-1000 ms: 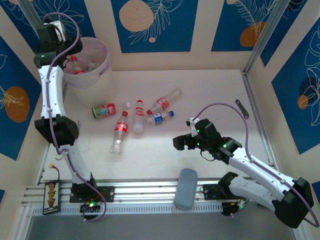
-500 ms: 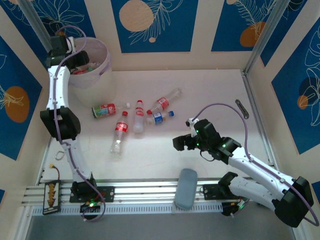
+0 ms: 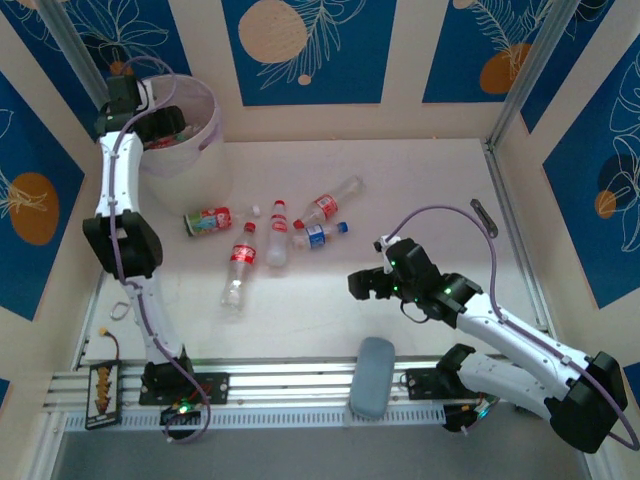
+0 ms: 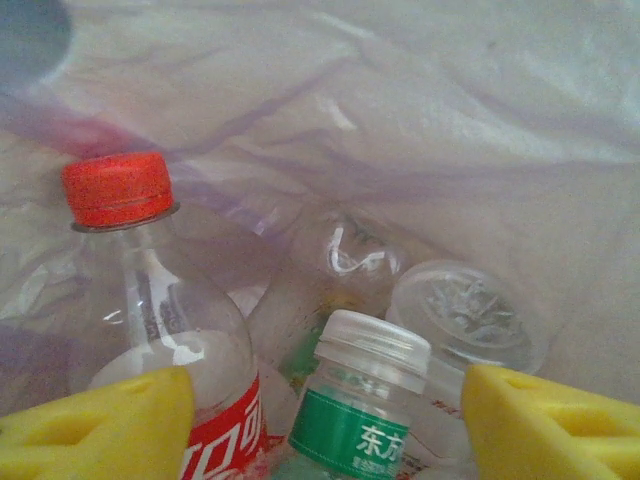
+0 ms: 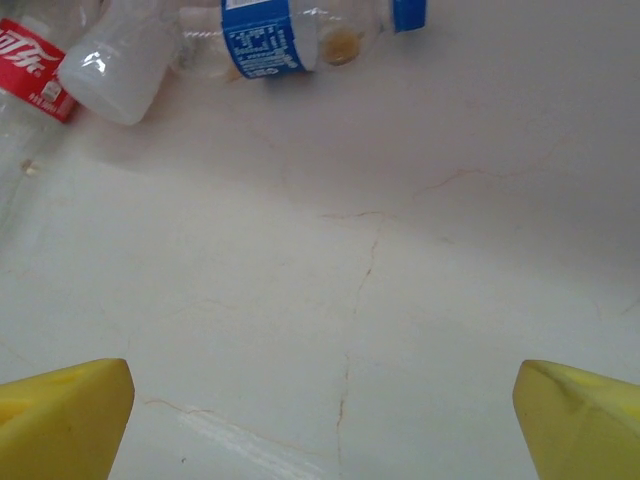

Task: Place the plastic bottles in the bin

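Note:
My left gripper (image 3: 152,122) hangs inside the bin (image 3: 196,160), a round pale bucket at the back left. In the left wrist view its yellow pads (image 4: 110,425) stand wide apart, so the left gripper (image 4: 328,420) is open. Below it lie a green-labelled bottle (image 4: 352,425), a red-capped, red-labelled bottle (image 4: 150,310) and clear bottle bottoms (image 4: 460,310). The green one sits between the pads with gaps on both sides. Several plastic bottles (image 3: 243,255) lie on the table, one blue-labelled (image 3: 320,235) (image 5: 270,35). My right gripper (image 3: 365,283) (image 5: 325,400) is open above bare table, right of them.
A grey-blue oblong pad (image 3: 376,375) lies at the near edge on the metal rail (image 3: 290,390). A dark tool (image 3: 484,217) sits by the right wall. A small black board (image 3: 101,392) is at the near left. Walls close the back and sides.
The left arm has swung from the bin's left rim to over and into the bin, its jaws narrowing and widening again. The right gripper has barely shifted.

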Controlling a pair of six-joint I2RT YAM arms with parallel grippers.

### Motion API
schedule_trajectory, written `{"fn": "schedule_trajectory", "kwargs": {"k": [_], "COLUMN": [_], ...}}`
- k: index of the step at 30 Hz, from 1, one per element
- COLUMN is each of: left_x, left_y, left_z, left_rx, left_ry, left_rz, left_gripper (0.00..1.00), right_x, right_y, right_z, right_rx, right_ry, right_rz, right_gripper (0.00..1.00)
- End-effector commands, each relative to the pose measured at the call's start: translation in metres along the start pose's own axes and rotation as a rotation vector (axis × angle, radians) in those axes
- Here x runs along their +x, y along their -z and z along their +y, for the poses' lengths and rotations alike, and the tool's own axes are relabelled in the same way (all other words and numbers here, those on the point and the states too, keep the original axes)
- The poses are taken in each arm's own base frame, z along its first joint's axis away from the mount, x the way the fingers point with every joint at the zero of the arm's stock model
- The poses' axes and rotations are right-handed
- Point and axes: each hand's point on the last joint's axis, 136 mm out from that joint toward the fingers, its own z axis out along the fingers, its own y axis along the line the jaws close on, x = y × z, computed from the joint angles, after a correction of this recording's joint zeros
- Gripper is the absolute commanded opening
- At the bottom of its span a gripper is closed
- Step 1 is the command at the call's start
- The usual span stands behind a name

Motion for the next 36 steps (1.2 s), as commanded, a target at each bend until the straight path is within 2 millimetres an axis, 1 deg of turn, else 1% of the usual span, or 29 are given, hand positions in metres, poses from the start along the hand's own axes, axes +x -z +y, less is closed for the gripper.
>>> {"fn": "schedule_trajectory", "kwargs": {"k": [1,3,6,8,9,11,13,15,17,18,19,20,22,23,25,27,29,31,33,34,36], "left_x": [-0.046,-0.054,-0.055,-0.049,-0.042,-0.029,-0.001,0.03,0.064,0.081,0.1,0.114,0.148,0.166,0.203,0.231,0.254,0.274,0.29,0.298,0.31], "left_y": [0.076,0.098,0.129,0.15,0.157,0.181,0.191,0.195,0.197,0.197,0.196,0.198,0.201,0.198,0.198,0.196,0.194,0.19,0.184,0.18,0.174], "left_z": [-0.022,-0.026,-0.03,-0.034,-0.037,-0.046,-0.06,-0.076,-0.092,-0.098,-0.107,-0.119,-0.151,-0.163,-0.186,-0.2,-0.207,-0.212,-0.216,-0.217,-0.22], "left_rx": [0.021,0.022,0.013,0.015,0.019,0.044,0.103,0.162,0.2,0.211,0.233,0.281,0.427,0.458,0.475,0.471,0.476,0.491,0.489,0.488,0.485], "left_ry": [-0.04,-0.043,-0.039,-0.035,-0.032,-0.016,0.016,0.028,0.026,0.029,0.044,0.059,0.131,0.141,0.103,0.055,0.056,0.08,0.094,0.096,0.097], "left_rz": [-0.148,-0.19,-0.237,-0.262,-0.265,-0.292,-0.291,-0.266,-0.227,-0.204,-0.183,-0.177,-0.132,-0.103,-0.034,0.031,0.083,0.113,0.135,0.151,0.172], "left_gripper": [0.77,0.8,0.83,0.84,0.84,0.84,0.84,0.84,0.85,0.85,0.84,0.84,0.83,0.83,0.82,0.82,0.81,0.78,0.73,0.72,0.69], "right_x": [-0.012,-0.015,-0.019,-0.025,-0.03,-0.039,-0.049,-0.058,-0.073,-0.083,-0.093,-0.101,-0.117,-0.124,-0.137,-0.148,-0.154,-0.16,-0.161,-0.16,-0.158], "right_y": [0.003,-0.001,-0.009,-0.013,-0.015,-0.019,-0.026,-0.033,-0.04,-0.044,-0.048,-0.053,-0.069,-0.078,-0.098,-0.117,-0.135,-0.152,-0.164,-0.17,-0.179], "right_z": [-0.006,-0.007,-0.008,-0.009,-0.011,-0.013,-0.014,-0.021,-0.024,-0.025,-0.023,-0.021,-0.016,-0.016,-0.015,-0.012,-0.01,-0.012,-0.013,-0.016,-0.02], "right_rx": [0.066,0.076,0.082,0.075,0.069,0.04,0.005,0.018,0.008,0.001,-0.016,-0.041,-0.078,-0.083,-0.09,-0.11,-0.118,-0.108,-0.104,-0.092,-0.074], "right_ry": [-0.045,-0.042,-0.014,0.001,-0.001,-0.009,-0.006,-0.004,-0.014,-0.033,-0.054,-0.066,-0.084,-0.09,-0.109,-0.13,-0.15,-0.162,-0.176,-0.185,-0.19], "right_rz": [-0.019,-0.015,0.0,0.011,0.016,0.03,0.052,0.077,0.082,0.083,0.087,0.089,0.098,0.104,0.119,0.134,0.152,0.15,0.15,0.155,0.162], "right_gripper": [0.98,0.98,0.99,0.99,0.99,0.99,0.99,0.99,0.98,0.97,0.91,0.86,0.82,0.81,0.78,0.71,0.62,0.54,0.45,0.42,0.32]}}
